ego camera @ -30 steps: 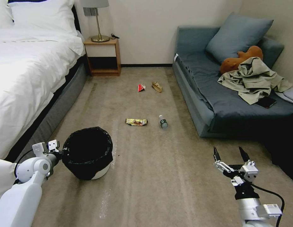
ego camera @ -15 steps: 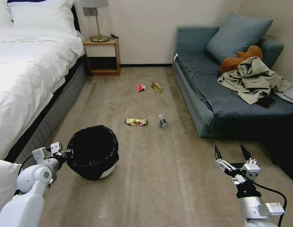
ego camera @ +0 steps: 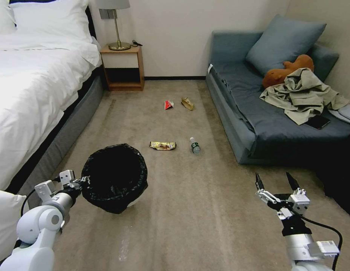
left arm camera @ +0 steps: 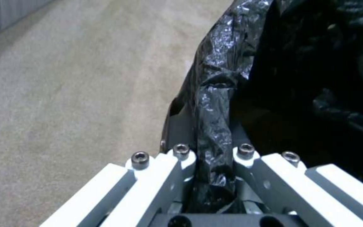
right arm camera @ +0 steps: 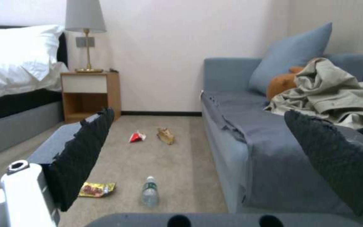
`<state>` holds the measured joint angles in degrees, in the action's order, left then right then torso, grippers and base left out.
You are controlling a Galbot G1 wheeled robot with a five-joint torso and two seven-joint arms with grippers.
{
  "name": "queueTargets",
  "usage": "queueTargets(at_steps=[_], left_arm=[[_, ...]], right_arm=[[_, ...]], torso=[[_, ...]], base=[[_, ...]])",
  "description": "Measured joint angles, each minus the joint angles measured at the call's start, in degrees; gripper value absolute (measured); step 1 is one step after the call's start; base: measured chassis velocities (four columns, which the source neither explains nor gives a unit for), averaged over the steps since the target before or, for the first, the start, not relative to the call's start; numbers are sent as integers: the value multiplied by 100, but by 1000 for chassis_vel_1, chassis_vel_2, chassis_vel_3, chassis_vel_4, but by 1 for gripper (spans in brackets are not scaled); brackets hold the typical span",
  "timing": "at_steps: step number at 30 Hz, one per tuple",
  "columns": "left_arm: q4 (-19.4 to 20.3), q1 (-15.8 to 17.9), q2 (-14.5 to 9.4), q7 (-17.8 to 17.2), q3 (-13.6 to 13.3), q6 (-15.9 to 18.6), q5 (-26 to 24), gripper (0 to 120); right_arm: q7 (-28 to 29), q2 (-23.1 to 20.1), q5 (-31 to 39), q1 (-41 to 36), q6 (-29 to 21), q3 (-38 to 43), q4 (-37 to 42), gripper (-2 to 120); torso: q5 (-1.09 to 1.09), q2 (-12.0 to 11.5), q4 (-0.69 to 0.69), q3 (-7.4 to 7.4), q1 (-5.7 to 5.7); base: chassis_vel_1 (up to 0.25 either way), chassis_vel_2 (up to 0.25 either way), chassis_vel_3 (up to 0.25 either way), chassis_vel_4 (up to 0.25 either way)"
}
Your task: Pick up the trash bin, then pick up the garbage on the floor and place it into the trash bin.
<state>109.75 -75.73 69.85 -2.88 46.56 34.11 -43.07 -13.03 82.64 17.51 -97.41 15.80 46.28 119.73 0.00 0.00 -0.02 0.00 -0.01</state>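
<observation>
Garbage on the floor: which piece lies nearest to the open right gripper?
The bottle, clear with a green label; the right gripper hovers nearer it than the other three.

left hand [left arm camera: 210, 151] clamped on trash bin [left arm camera: 215, 94] rim, beige carpet [left arm camera: 72, 82]

bin [ego camera: 115, 178]: black-lined, tilted, seemingly off carpet | wrapper [ego camera: 162, 145], bottle [ego camera: 194, 145], packet [ego camera: 168, 104], bag [ego camera: 187, 103]: on floor

No text or label can be read.
</observation>
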Motion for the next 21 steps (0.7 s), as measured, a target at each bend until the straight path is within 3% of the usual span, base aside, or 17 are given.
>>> queueTargets(at_steps=[2, 5, 10, 15, 21], left_arm=[[271, -192, 63, -30, 104, 5, -2, 4], [368, -271, 89, -38, 148, 10, -11, 4], [988, -739, 357, -109, 353, 54, -32, 4], [1167, -876, 471, -157, 404, 62, 0, 4], [1112, -903, 493, -94, 416, 23, 72, 4]], right_arm=[[0, -11, -5, 17, -5, -29, 2, 100], [0, -12, -6, 24, -5, -36, -2, 100], [-7, -12, -45, 65, -3, -98, -87, 100], [-2, 7, -138, 69, -3, -117, -93, 100], [-9, 9, -158, 41, -18, -68, -75, 100]], torso=[[1, 0, 2, 0, 0], [0, 0, 2, 0, 0], [0, 0, 2, 0, 0], [0, 0, 2, 0, 0], [-1, 0, 2, 0, 0]], base=[[0, 0, 0, 0], [0, 0, 0, 0], [0, 0, 0, 0], [0, 0, 0, 0], [0, 0, 0, 0]])
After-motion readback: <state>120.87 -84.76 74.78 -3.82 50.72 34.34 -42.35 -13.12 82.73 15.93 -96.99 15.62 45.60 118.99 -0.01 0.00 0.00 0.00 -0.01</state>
